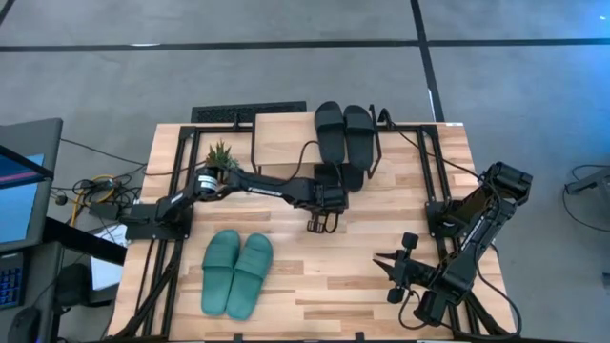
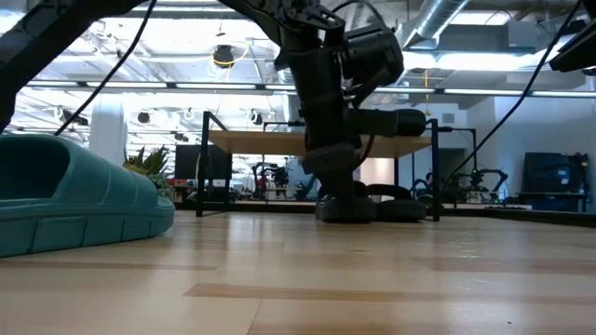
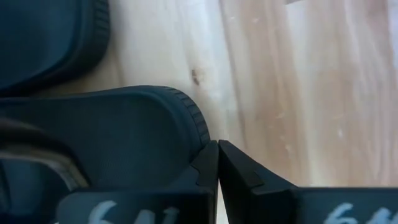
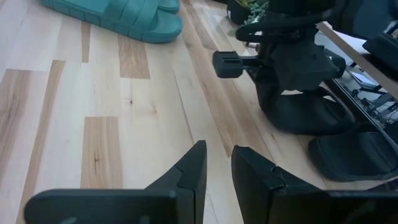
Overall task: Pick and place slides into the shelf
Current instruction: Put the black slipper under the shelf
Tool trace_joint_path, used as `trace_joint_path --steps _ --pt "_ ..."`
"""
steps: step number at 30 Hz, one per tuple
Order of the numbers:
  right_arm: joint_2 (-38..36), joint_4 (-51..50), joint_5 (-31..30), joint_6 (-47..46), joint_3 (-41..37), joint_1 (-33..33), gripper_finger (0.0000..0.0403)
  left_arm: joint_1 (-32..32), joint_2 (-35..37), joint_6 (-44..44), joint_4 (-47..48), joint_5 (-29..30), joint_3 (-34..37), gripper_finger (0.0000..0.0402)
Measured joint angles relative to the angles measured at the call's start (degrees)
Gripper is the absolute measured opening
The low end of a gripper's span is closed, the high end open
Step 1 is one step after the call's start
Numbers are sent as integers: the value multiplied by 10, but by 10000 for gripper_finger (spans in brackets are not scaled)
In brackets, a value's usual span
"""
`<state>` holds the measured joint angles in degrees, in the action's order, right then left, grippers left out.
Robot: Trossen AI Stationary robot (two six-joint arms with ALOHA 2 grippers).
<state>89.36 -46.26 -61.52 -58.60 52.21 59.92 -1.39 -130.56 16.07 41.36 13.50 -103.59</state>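
Note:
A pair of black slides (image 1: pixel 345 141) lies on the right part of the shelf's light top board (image 1: pixel 284 143), and another lies on the table below its front edge. In the low view the pair on the table sits low between the shelf's thin black legs (image 2: pixel 436 177). My left gripper (image 3: pixel 218 163) is shut and slants down at the near end of one black slide (image 3: pixel 118 127), its arm reaching across from the left (image 1: pixel 276 188). A teal pair of slides (image 1: pixel 236 273) rests sole-down near the table's front left. My right gripper (image 4: pixel 217 160) hangs open over bare wood at the front right, with nothing between its fingers. My left gripper lies with the outer side of one shut finger (image 3: pixel 208 160) against the ribbed rim of the black slide's rounded near end (image 3: pixel 198 127). The fingers slant down from the table's left. The slide lies flat on the table.
A small potted plant (image 1: pixel 221 154) stands left of the shelf board. Black frame rails (image 1: pixel 431 162) run along both sides of the table. Bare wood (image 1: pixel 324 276) lies between the teal pair and my right arm (image 1: pixel 472 229).

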Motion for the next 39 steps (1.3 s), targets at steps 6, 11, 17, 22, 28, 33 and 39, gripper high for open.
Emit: trace_joint_path --steps 6,11,17,22,28,33,39 --pt "0 0 1 0 0 0 66 -19 1 11 -18 -6 20 0" --pt "0 0 1 0 0 0 66 -33 2 15 -56 -21 51 0" --pt "0 -1 0 0 0 0 66 -31 3 23 -60 -15 53 0" --pt "0 -3 0 0 0 0 66 -27 1 39 -63 -2 43 0" --pt "0 -3 0 0 0 0 66 -30 1 39 -66 5 43 0" --pt "0 -4 0 0 0 0 66 -31 1 39 -77 7 43 0" --pt "0 -4 0 0 0 0 66 -37 1 39 -81 8 43 0"
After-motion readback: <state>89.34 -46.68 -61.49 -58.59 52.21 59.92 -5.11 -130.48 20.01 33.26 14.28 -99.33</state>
